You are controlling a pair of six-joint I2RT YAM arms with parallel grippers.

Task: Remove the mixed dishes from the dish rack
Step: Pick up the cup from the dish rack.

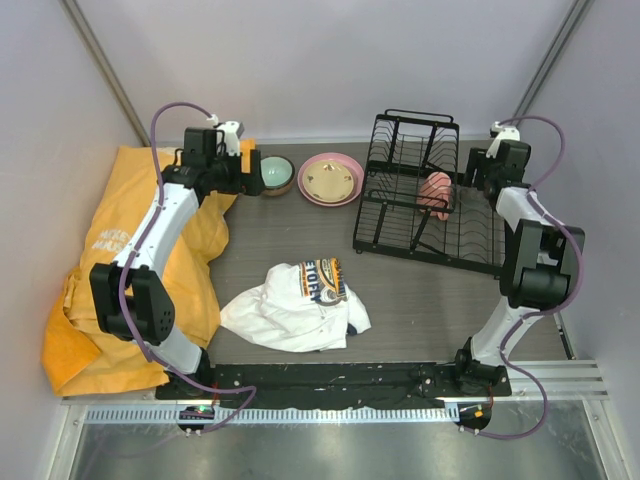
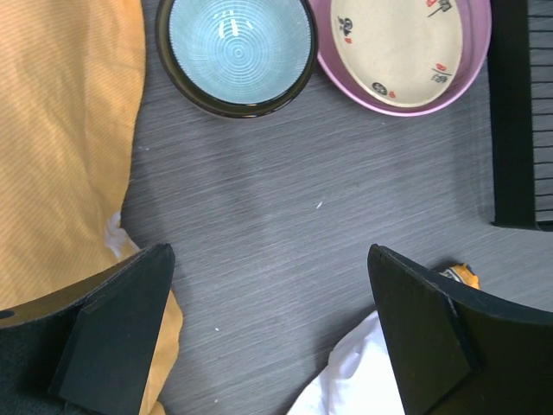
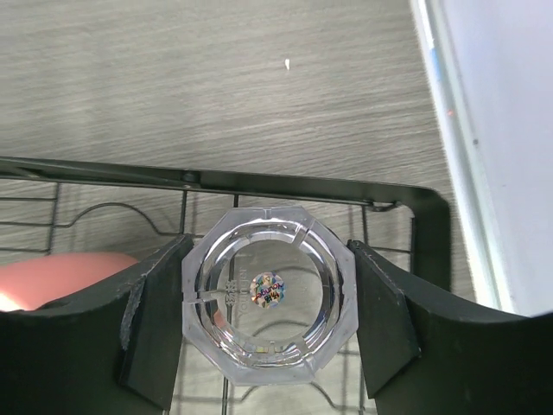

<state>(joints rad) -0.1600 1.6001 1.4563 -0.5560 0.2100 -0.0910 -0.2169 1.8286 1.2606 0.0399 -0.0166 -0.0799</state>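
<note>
A grey wood-grain table (image 1: pixel 400 300) carries everything; the black wire dish rack (image 1: pixel 420 215) stands at its far right; left of the rack sits a pink plate (image 1: pixel 331 179), then a mint-green bowl (image 1: pixel 276 174); a white printed T-shirt (image 1: pixel 297 303) lies nearer, front-left of the rack; an orange cloth (image 1: pixel 120 280) covers the far-left edge.

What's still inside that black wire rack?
In the rack a pink mug lies, and the right gripper is shut on a clear glass. The arm hides the rack's right end in the top view.

Orange cloth (image 1: pixel 120 290) left; white printed T-shirt (image 1: pixel 300 305) crumpled near centre.
</note>
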